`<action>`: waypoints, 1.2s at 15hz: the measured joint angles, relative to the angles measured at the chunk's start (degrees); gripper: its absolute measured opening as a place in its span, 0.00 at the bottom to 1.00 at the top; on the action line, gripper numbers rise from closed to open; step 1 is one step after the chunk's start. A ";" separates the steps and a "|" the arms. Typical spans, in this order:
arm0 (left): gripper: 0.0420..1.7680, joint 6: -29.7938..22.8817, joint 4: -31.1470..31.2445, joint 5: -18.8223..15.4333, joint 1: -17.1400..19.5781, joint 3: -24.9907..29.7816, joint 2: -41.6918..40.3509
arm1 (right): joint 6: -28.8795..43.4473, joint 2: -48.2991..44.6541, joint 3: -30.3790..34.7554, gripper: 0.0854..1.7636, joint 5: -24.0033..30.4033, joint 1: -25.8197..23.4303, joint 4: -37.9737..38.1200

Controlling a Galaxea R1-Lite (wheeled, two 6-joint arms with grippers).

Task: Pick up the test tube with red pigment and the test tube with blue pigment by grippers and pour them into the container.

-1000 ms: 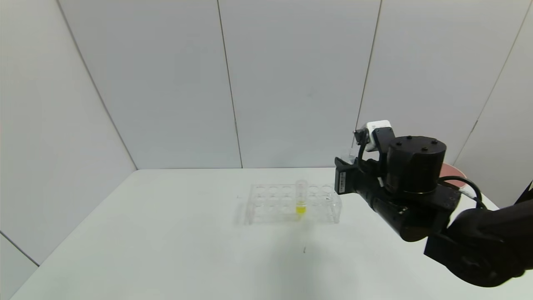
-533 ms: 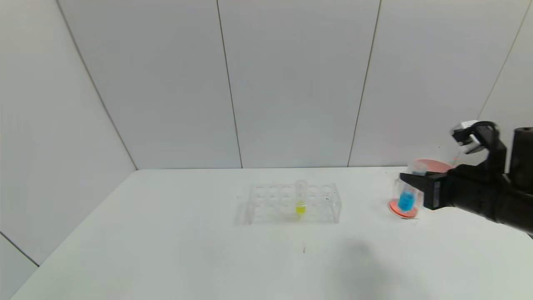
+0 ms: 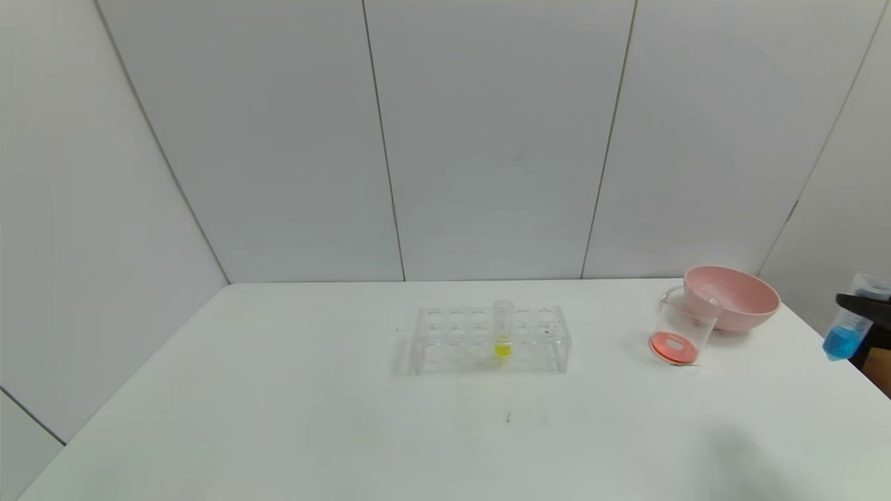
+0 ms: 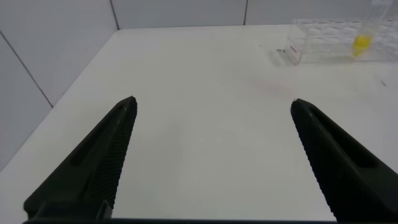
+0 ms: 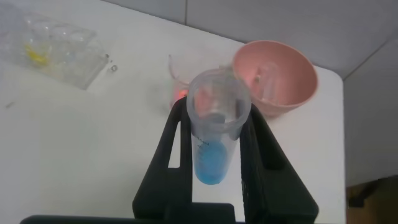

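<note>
My right gripper (image 3: pixel 857 304) is at the far right edge of the head view, past the table's right edge. It is shut on the test tube with blue pigment (image 3: pixel 845 332), which hangs slightly tilted. In the right wrist view the gripper (image 5: pixel 214 115) clamps the blue tube (image 5: pixel 213 155) near its top. The container (image 3: pixel 679 327), a clear beaker, stands left of it on the table with orange-red liquid at its bottom; it also shows in the right wrist view (image 5: pixel 181 78). The red test tube is not in view. My left gripper (image 4: pixel 211 104) is open and empty above the table's left part.
A pink bowl (image 3: pixel 731 298) stands just behind and to the right of the beaker. A clear tube rack (image 3: pixel 491 339) holding a yellow-liquid tube (image 3: pixel 502 332) stands mid-table. The table's right edge (image 3: pixel 856 372) runs beneath the blue tube.
My right arm swung from beside the rack to the right, past the beaker, out to the table's right edge, carrying the blue tube. The rack, beaker and bowl stayed put.
</note>
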 joint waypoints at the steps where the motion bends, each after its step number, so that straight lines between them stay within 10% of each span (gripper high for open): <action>1: 1.00 0.00 0.00 0.00 0.00 0.00 0.00 | -2.97 1.46 -0.62 0.25 1.62 -2.97 0.16; 9: 1.00 0.00 0.00 0.00 0.00 0.00 0.00 | -9.72 16.16 -16.40 0.25 0.74 -0.76 2.63; 18: 1.00 0.00 0.00 0.00 0.00 0.00 0.00 | -29.78 32.43 -44.70 0.25 -4.63 4.18 28.70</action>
